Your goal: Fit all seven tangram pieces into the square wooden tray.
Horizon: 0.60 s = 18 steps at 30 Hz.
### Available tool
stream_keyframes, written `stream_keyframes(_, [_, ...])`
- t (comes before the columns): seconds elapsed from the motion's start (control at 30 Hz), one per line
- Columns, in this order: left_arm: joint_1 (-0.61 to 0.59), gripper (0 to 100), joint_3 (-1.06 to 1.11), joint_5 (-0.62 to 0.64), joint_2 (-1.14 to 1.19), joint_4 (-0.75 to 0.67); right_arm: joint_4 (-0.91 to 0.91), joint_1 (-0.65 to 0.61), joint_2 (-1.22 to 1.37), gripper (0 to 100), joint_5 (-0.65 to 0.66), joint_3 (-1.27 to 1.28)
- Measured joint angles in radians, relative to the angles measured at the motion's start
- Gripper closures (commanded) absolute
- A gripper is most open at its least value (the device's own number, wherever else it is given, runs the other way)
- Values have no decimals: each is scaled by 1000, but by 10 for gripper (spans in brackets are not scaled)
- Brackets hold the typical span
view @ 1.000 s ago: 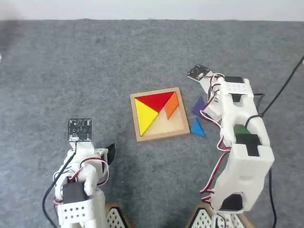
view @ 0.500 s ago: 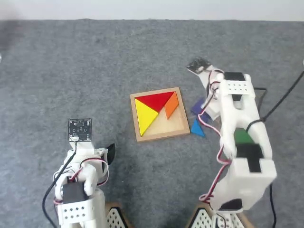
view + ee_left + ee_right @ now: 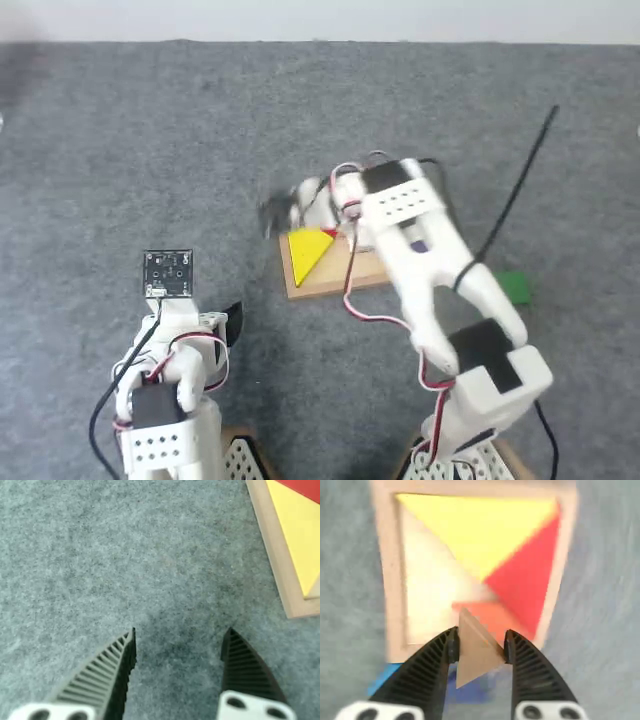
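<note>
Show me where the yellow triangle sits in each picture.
High view: yellow triangle in the wooden tray's left part.
Left wrist view: triangle inside the tray rim, past the open left end effector.
Right wrist view: triangle beside the red piece, past the right end effector holding a tan piece.
Shared landmark: tray rim.

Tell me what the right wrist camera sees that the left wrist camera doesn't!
Right wrist view's extras: the right tool pinching a tan piece near the edge of the wooden tray, an orange piece inside the tray, and a blue piece on the gray mat beside it.
Left wrist view's extras: the left tool, open, over bare mat.
Both share: the tray, with the yellow triangle and the red triangle in it, and the mat.
</note>
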Motion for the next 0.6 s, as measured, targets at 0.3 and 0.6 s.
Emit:
stream_keyframes(0.3, [0,729,0,0,0,0,63,-101,144,933,628,0])
stream_keyframes(0.6, [0,729,0,0,0,0,83,-100,163,879,684,-9])
